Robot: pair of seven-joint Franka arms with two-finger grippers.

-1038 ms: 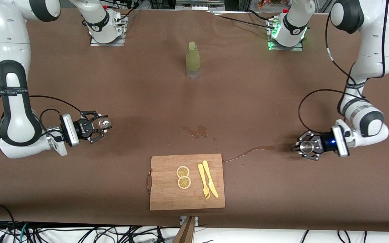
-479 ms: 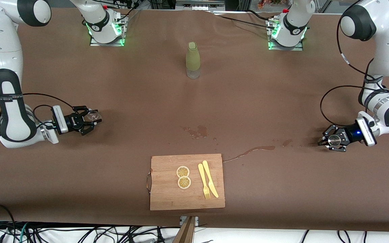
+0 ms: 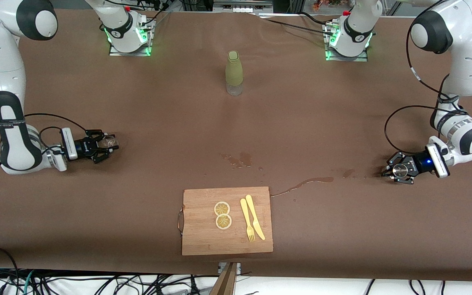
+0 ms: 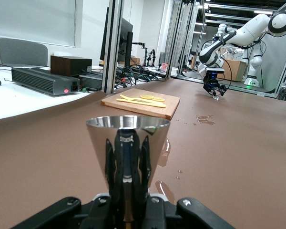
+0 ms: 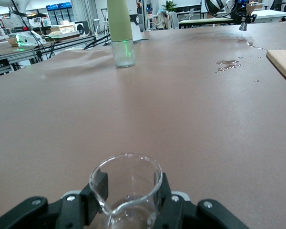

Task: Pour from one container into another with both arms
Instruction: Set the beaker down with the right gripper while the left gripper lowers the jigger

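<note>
My right gripper [image 3: 104, 144] is low over the table at the right arm's end, shut on a clear glass beaker [image 3: 110, 141]. In the right wrist view the beaker [image 5: 126, 183] sits upright between the black fingers [image 5: 96, 191] of that gripper [image 5: 128, 191]. My left gripper [image 3: 395, 171] is low over the table at the left arm's end, shut on a shiny metal cup [image 3: 402, 168]. The left wrist view shows the cone-shaped cup [image 4: 127, 140] upright in the gripper [image 4: 128, 202], with the right gripper [image 4: 213, 88] far off.
A green-sleeved bottle [image 3: 234, 73] stands mid-table near the bases. A wooden cutting board [image 3: 203, 237] near the front edge carries two lemon slices [image 3: 222, 215] and a yellow fork and knife [image 3: 252, 217]. Brown spilled liquid [image 3: 240, 159] lies beside the board, with a streak [image 3: 307, 181] toward the left gripper.
Both arms have drawn outward toward their own ends of the table and lower, each still holding its container. The right arm's base lights turned green.
</note>
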